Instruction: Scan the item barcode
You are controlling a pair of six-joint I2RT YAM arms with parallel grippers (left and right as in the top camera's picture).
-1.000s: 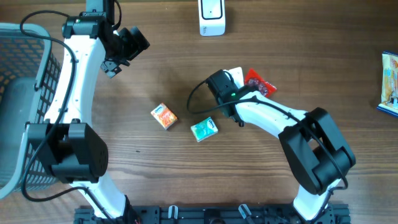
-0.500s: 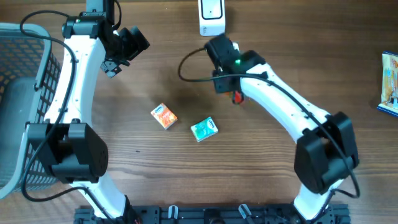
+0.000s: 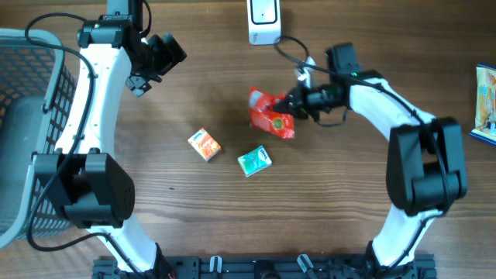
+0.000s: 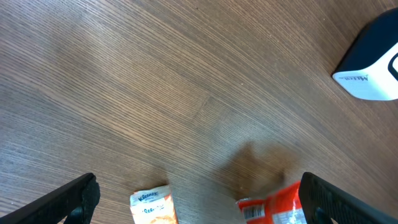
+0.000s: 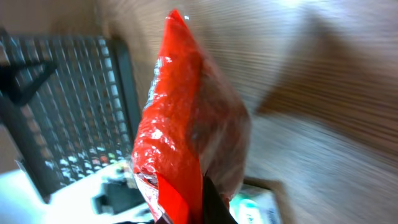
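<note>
A red snack packet [image 3: 271, 115] hangs above the middle of the table, and my right gripper [image 3: 298, 103] is shut on its right edge. The right wrist view shows the red packet [image 5: 180, 124] standing up edge-on from the right gripper [image 5: 199, 208]. The white scanner [image 3: 263, 19] stands at the table's far edge, beyond the packet. My left gripper [image 3: 147, 74] hovers open at the upper left with nothing in it. From the left wrist view, the red packet [image 4: 270, 208] shows a barcode label, and the scanner [image 4: 373, 68] sits at the upper right.
An orange box [image 3: 204, 144] and a green box [image 3: 254, 161] lie on the table in front of the packet. A grey wire basket [image 3: 31, 132] stands at the left edge. A colourful packet [image 3: 485, 105] lies at the right edge.
My right gripper shut on the red packet, lifted it off the table and swung round; the packet now hangs left of the gripper. The left arm has not moved.
</note>
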